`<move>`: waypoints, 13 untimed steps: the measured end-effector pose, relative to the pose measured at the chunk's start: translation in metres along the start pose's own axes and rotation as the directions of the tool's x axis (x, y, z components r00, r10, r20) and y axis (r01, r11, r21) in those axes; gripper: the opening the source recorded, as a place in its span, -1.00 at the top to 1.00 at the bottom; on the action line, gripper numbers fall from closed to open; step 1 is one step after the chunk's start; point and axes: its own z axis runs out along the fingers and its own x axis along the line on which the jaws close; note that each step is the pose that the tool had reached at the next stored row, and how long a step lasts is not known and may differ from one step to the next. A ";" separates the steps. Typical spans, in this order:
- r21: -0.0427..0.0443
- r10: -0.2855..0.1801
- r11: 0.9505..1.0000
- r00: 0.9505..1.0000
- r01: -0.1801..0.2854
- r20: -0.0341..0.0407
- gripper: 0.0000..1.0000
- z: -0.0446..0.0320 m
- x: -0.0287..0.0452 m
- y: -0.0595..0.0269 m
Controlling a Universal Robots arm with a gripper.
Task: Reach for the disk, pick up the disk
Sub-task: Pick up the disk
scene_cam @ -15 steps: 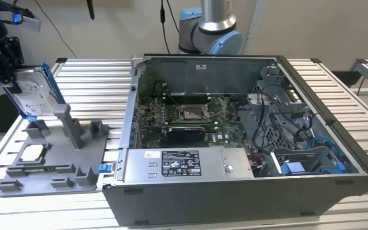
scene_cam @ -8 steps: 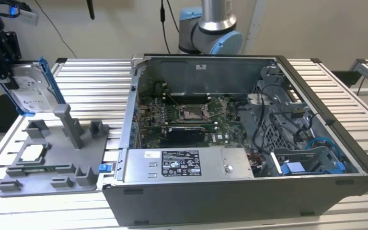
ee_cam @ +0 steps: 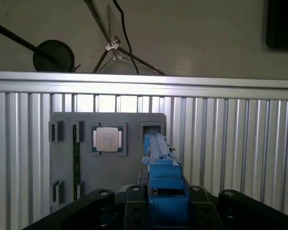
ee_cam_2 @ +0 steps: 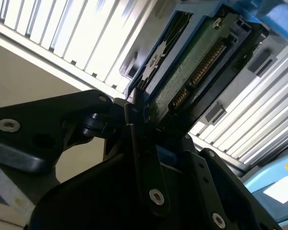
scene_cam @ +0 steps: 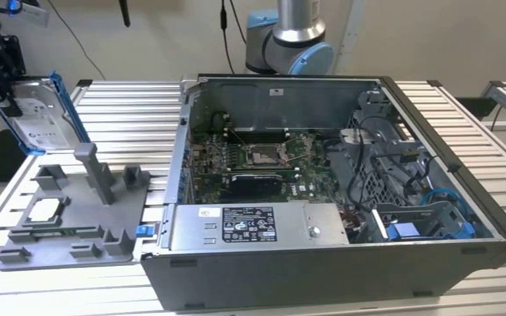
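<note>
So from my desk right now: the black gripper [scene_cam: 8,99] is pinched onto the silver-grey rectangular metal disk [scene_cam: 44,125], the one with the white label and blue plastic rails down its sides. In the second wrist view the gripper [ee_cam_2: 146,120] has its fingers pressed against one end of the disk [ee_cam_2: 192,62], and I can see the green circuit board on the disk's underside. The disk hangs upright from the gripper, up in the air, not touching anything else as far as I can tell.

Straight below the gripper is the flat grey plastic fixture tray [scene_cam: 68,227] with its posts and pockets. In the first wrist view I'm looking down along the blue rail of the disk [ee_cam: 163,167] at that tray [ee_cam: 110,177], and the small square silver chip [ee_cam: 107,139] sits in a pocket of it, beside the disk's far end. The open grey metal computer case [scene_cam: 306,283] is well off to the gripper's side, toward the exterior view's right, on the same slatted aluminium table [scene_cam: 130,112]
</note>
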 end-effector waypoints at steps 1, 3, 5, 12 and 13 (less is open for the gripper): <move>0.000 0.000 1.000 1.000 0.000 0.000 1.00 -0.0016 -0.0001 0.0000; 0.000 0.000 1.000 1.000 0.000 0.000 1.00 -0.0051 -0.0002 0.0001; 0.000 0.000 1.000 1.000 0.000 0.000 1.00 -0.0081 -0.0003 0.0001; 0.000 0.000 1.000 1.000 0.000 0.000 1.00 -0.0171 -0.0007 0.0003; 0.000 0.000 1.000 1.000 0.000 0.000 1.00 -0.0183 -0.0008 0.0003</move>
